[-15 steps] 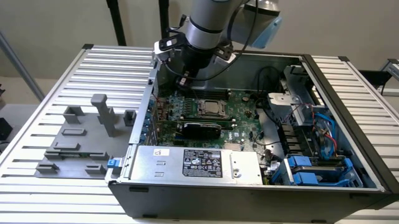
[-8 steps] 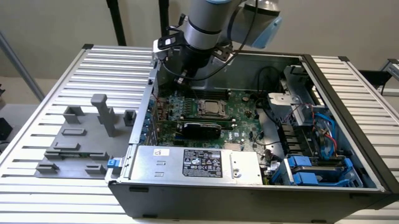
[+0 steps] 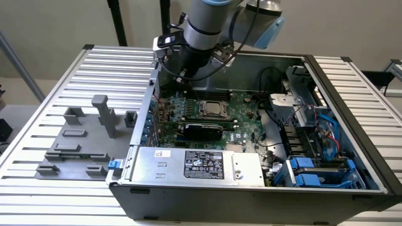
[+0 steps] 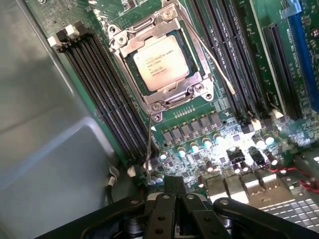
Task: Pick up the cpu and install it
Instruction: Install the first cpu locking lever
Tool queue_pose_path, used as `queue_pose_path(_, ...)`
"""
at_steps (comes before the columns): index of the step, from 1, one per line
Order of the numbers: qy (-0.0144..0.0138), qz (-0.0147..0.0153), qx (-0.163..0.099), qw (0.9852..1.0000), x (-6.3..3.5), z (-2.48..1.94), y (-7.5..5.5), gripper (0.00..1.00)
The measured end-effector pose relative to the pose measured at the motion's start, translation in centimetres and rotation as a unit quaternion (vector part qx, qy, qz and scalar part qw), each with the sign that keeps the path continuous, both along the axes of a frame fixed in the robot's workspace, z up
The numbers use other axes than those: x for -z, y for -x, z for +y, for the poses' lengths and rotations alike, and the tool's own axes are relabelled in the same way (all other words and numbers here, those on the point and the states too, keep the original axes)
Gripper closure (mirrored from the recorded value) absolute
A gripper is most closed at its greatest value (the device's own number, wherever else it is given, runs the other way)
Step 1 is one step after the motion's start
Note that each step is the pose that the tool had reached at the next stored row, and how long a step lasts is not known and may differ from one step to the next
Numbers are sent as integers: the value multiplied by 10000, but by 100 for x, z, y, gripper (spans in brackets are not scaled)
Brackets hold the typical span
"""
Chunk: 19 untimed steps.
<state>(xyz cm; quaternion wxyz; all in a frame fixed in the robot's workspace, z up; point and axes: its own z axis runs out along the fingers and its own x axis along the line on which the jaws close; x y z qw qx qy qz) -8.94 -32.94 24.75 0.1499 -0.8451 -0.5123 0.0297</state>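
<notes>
We reckon the cpu (image 4: 162,63) is placed, lying flat in its socket (image 4: 175,93) on the motherboard (image 4: 219,124), though the wire levers (image 4: 215,60) look unlatched, and our jaws hang near it, pressed together and empty.

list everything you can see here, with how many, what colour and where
cpu: one, silvery, lying in the socket
socket frame: one, metal, around the cpu
motherboard: one, green, inside the case
memory slots: several, black, both sides of the socket
expansion card: one, black, between socket and power supply
power supply: one, silver, front of the case
drive caddies: a few, blue, case corner at the exterior view's right
computer case: one, dark grey, open, on the table
fixture tray: one, grey, exterior view's left
table: one, silver, slatted
robot arm: one, silver-grey, reaching into the case
hand: one, black, shut, holding nothing, over the motherboard
</notes>
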Motion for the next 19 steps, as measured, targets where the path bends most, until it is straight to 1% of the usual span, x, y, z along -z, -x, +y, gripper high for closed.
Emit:
queue_pose_path(3, -73, 14, 125, 9999, -4, 0, 10, 89)
queue_pose_path(5, -133, 20, 199, 9997, -5, -2, 13, 89)
queue_pose_path(8, -213, 23, 266, 9994, -7, -14, 14, 89)
queue_pose_path(9, -231, 22, 279, 9993, -7, -23, 14, 89)
queue_pose_path(14, -273, 23, 323, 9991, -7, -78, 12, 89)
queue_pose_path(15, -287, 23, 335, 9990, -7, -84, 12, 89)
queue_pose_path(16, -309, 23, 352, 9989, -7, -86, 11, 89)
queue_pose_path(19, -393, 21, 417, 9984, -7, -86, 10, 89)
